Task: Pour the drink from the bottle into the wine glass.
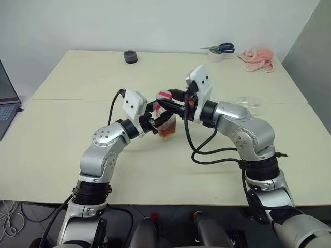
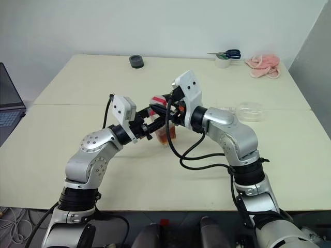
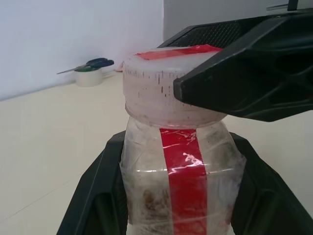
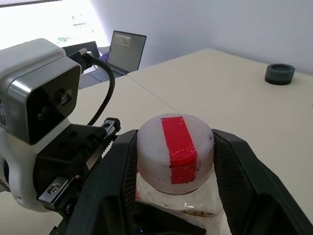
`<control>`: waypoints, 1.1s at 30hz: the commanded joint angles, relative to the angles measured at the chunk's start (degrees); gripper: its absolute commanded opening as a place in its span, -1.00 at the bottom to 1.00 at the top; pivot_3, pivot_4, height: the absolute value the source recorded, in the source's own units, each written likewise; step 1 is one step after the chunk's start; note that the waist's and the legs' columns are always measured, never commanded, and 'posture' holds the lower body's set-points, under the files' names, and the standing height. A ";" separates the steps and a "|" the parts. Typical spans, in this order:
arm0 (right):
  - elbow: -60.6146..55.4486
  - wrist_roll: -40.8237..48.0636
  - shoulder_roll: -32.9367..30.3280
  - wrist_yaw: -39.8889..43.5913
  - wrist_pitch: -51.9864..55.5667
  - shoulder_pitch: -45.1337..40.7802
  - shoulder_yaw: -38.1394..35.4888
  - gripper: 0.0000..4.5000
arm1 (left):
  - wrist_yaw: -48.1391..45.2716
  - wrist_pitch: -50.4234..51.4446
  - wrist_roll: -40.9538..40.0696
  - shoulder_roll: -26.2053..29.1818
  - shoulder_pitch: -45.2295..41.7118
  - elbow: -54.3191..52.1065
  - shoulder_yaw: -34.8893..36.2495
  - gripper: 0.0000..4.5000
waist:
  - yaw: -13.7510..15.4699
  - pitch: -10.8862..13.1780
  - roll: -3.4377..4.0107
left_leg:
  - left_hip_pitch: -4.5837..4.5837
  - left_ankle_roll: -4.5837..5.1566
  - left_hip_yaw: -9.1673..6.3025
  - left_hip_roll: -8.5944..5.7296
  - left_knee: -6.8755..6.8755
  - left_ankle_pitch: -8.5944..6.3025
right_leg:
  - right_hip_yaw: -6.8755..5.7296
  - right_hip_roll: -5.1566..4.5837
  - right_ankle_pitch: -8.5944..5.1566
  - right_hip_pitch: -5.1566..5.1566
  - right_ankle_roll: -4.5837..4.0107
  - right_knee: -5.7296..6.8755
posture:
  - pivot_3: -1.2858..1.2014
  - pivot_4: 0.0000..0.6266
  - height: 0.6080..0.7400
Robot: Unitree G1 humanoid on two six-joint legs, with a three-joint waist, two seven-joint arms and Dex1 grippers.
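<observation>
Left fingers (image 3: 105,196) pinch the small clear plastic bottle (image 3: 181,186); right fingers (image 4: 234,171) hug its white, red-taped cap (image 4: 176,152). Squeeze firmly, twist slowly, keeping the bottle upright.

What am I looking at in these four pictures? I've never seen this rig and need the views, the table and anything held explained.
It is a two-armed humanoid robot at a cream table. The two wide pictures come from cameras on its head, looking down over its arms; the two close-ups come from cameras on its wrists. The left gripper is shut on the body of a small clear bottle with amber drink at the bottom. The right gripper has a finger on each side of the bottle's cap, white with a red tape strip. On the table lie a dark round object, scissors on a tape roll, a pink cloth, a clear item on its side, probably the wine glass, and a laptop at the left edge.
</observation>
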 commanded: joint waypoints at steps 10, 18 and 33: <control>10.46 4.70 -10.58 41.18 -14.86 -7.54 4.48 -0.16 | -5.03 3.39 -4.67 1.63 0.17 -7.08 -1.38 -0.09 | -0.33 0.03 0.03 | 0.06 0.01 0.04 0.04 -0.01 0.00 | 0.03 0.07 -0.01 0.03 0.01 -0.04 | 0.03 -0.52 1.00; 15.54 2.83 -10.11 43.17 -15.16 -10.01 4.50 -0.16 | -4.42 3.74 -4.36 1.32 0.42 -7.49 -1.52 -0.13 | -0.32 0.05 0.06 | 0.04 0.01 0.04 0.08 0.02 0.00 | 0.07 0.13 0.00 0.01 0.00 0.00 | 0.03 -0.52 1.00; 8.22 2.38 -10.31 30.86 -8.93 -9.37 -0.93 1.00 | -5.23 2.24 -3.47 1.53 -0.85 -4.14 -1.85 -0.14 | -0.08 0.06 0.08 | 0.03 0.01 0.03 0.06 0.02 0.00 | 0.04 0.09 0.06 0.00 -0.10 0.00 | 0.03 -0.52 1.00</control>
